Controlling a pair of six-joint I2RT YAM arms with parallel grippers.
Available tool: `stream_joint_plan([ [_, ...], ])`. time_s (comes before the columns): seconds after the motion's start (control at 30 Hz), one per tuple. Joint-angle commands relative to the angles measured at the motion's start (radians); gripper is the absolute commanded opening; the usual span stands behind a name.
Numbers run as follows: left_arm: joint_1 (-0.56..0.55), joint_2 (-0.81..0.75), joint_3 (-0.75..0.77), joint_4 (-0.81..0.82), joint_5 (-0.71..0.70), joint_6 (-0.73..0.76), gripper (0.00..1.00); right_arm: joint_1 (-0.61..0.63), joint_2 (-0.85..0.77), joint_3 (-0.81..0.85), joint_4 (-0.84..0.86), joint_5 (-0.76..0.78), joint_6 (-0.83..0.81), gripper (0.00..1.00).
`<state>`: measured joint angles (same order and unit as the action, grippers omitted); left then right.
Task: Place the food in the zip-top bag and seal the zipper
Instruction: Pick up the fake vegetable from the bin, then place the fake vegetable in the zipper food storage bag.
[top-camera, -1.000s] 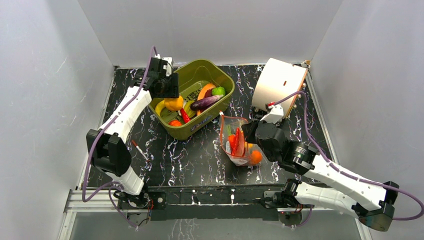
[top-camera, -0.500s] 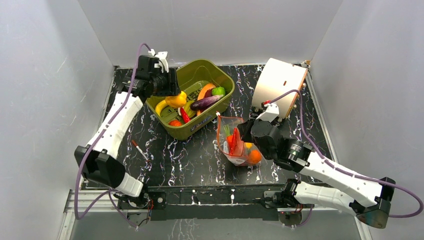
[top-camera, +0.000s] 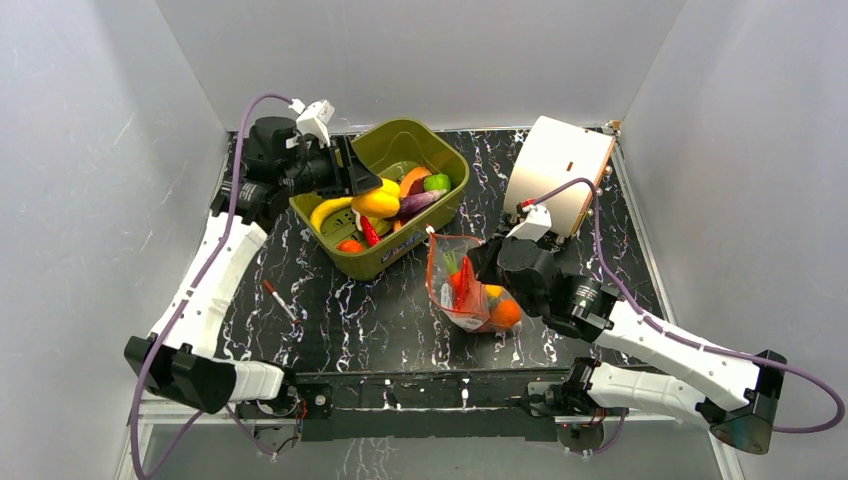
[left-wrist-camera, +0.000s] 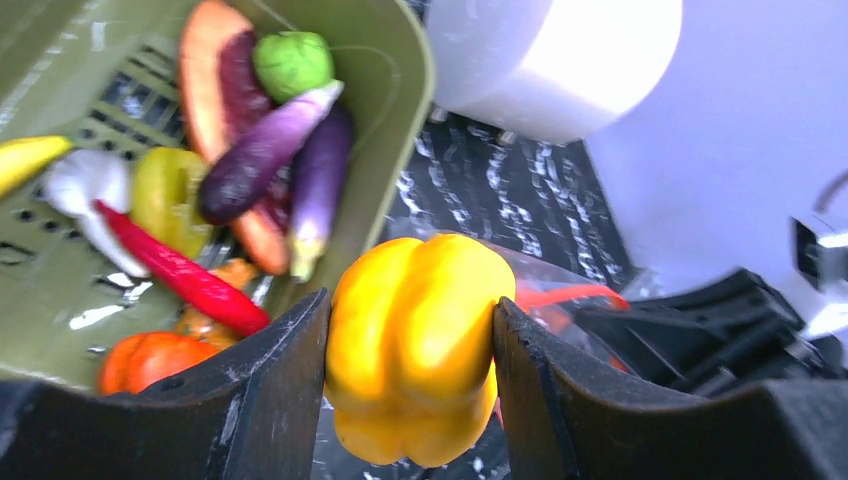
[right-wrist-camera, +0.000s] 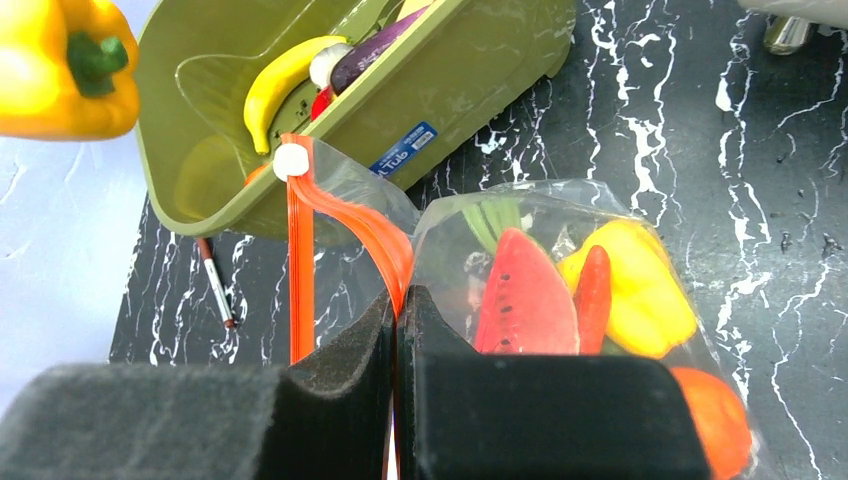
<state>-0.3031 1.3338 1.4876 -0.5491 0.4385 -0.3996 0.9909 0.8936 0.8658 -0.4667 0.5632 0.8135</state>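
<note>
My left gripper (top-camera: 372, 195) is shut on a yellow pepper (left-wrist-camera: 415, 340) and holds it in the air above the olive tub's near right side (top-camera: 378, 201). My right gripper (right-wrist-camera: 397, 310) is shut on the red-orange zipper strip (right-wrist-camera: 350, 215) of the clear zip-top bag (top-camera: 462, 282), holding its mouth up and open. Inside the bag lie a watermelon slice (right-wrist-camera: 525, 300), a red chilli (right-wrist-camera: 593, 290), a yellow piece (right-wrist-camera: 645, 290) and an orange ball (top-camera: 505, 314). The pepper also shows at the top left of the right wrist view (right-wrist-camera: 60, 65).
The olive-green tub (top-camera: 450, 165) holds a banana (top-camera: 330, 211), a purple aubergine (left-wrist-camera: 270, 150), a red chilli (left-wrist-camera: 180, 275), a green piece (left-wrist-camera: 292, 62) and orange pieces. A white curved board (top-camera: 555, 175) leans at the back right. A thin pen (top-camera: 280, 300) lies on the black marble table.
My left gripper has lifted the yellow pepper out of the tub and carried it right, toward the bag. My right gripper has drawn the bag's mouth slightly left.
</note>
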Motion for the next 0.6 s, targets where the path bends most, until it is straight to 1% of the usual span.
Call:
stream_joint_plan([
  [0.0,-0.004,-0.067,-0.088,0.124,0.211,-0.126,0.09,0.003,0.017,0.081,0.08,-0.033,0.02,0.0],
  [0.13,-0.006,-0.115,-0.202,0.246,0.293,-0.227,0.09,0.003,0.037,0.093,0.1,-0.063,0.03,0.0],
  [0.27,-0.04,-0.162,-0.326,0.422,0.36,-0.368,0.09,0.003,0.056,0.096,0.128,-0.076,0.034,0.0],
  [0.5,-0.135,-0.178,-0.414,0.534,0.353,-0.46,0.09,0.003,0.088,0.116,0.146,-0.081,0.034,0.0],
  [0.57,-0.171,-0.172,-0.433,0.559,0.341,-0.463,0.09,0.003,0.087,0.117,0.155,-0.077,0.034,0.0],
])
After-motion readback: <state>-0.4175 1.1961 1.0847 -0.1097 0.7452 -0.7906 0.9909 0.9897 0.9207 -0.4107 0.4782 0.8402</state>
